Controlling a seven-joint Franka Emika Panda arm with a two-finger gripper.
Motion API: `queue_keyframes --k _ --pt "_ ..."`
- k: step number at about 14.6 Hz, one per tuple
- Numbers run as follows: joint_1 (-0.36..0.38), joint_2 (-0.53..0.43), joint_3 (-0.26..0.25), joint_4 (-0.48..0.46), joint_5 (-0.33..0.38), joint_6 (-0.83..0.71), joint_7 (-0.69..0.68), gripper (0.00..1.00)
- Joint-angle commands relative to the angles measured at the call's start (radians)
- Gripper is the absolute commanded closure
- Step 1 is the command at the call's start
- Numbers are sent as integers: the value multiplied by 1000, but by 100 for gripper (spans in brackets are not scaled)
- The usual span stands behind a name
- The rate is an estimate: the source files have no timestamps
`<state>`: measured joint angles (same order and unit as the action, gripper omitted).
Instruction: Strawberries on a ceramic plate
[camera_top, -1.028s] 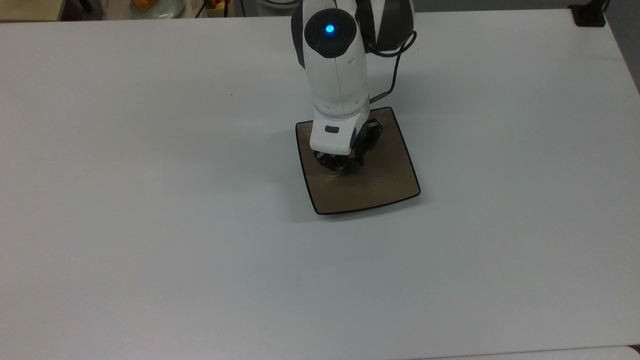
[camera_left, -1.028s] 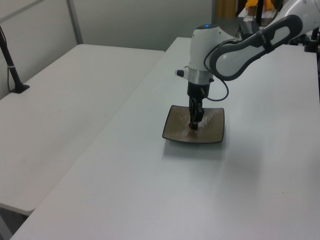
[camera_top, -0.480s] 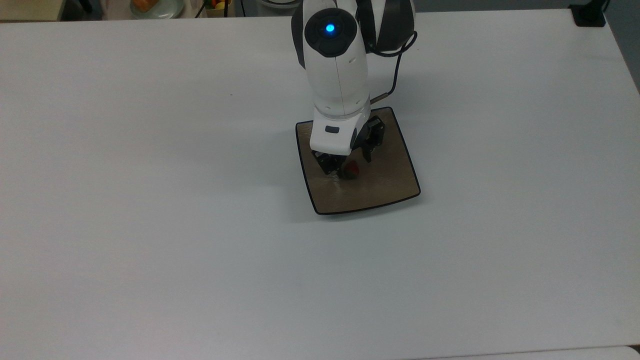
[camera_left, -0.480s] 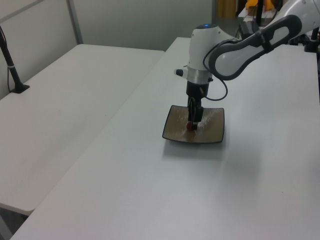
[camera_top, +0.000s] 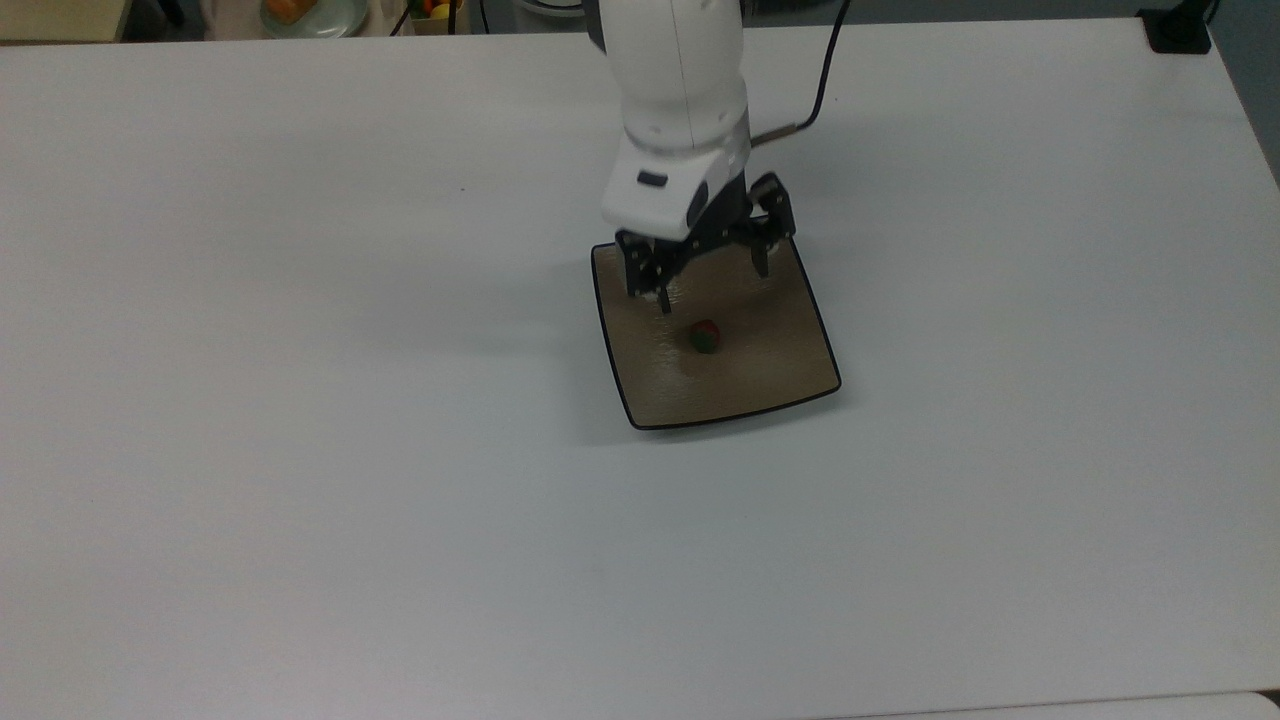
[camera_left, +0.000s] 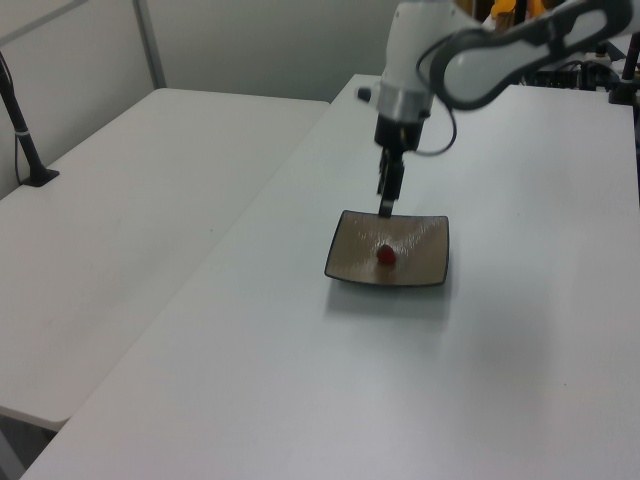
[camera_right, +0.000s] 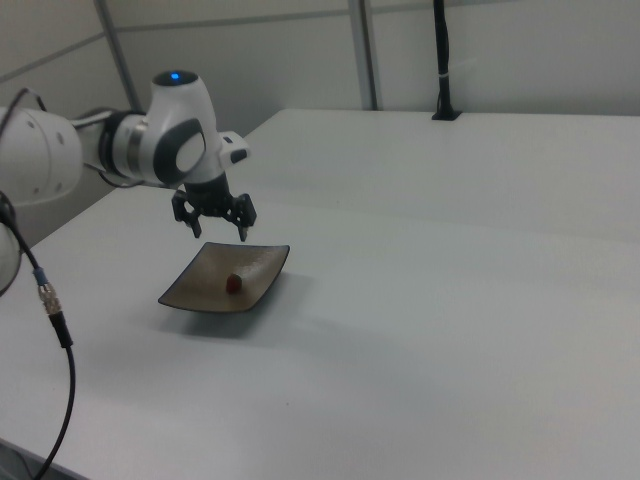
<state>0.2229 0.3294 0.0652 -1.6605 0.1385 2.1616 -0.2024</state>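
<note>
Strawberry (camera_top: 705, 337) lies mid-plate (camera_top: 780, 385), claw (camera_top: 712, 277) spread wide above.

Left view. A white table (camera_left: 300, 380) carries the square tan-brown ceramic plate (camera_left: 352, 255) with a thin dark rim. One small red strawberry (camera_left: 386, 256) lies near the plate's centre. The gripper (camera_left: 386, 207), pointing down from the white and grey arm (camera_left: 470, 60), hangs above the plate's far edge, apart from the berry. A second white table (camera_left: 130, 180) stands at the left view's left.
</note>
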Motion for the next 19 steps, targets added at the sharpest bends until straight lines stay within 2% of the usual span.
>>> queue_keyframes --k 1,5,8,10,11,14,16,19 --pt "1 -150 -36 -21 -2 -204 92 0" --pt "1 -269 -96 -16 -51 -443 172 0" --pt "1 -322 -123 -18 -66 -506 196 0" --pt "1 -342 -127 -22 -111 -540 250 0" --pt "3 -351 -127 -28 -132 -545 274 0" --pt "12 -354 -134 -38 -131 -517 270 0" --pt "32 -354 -154 -45 -125 -430 273 0" --pt "32 -351 -153 -47 -123 -370 271 0"
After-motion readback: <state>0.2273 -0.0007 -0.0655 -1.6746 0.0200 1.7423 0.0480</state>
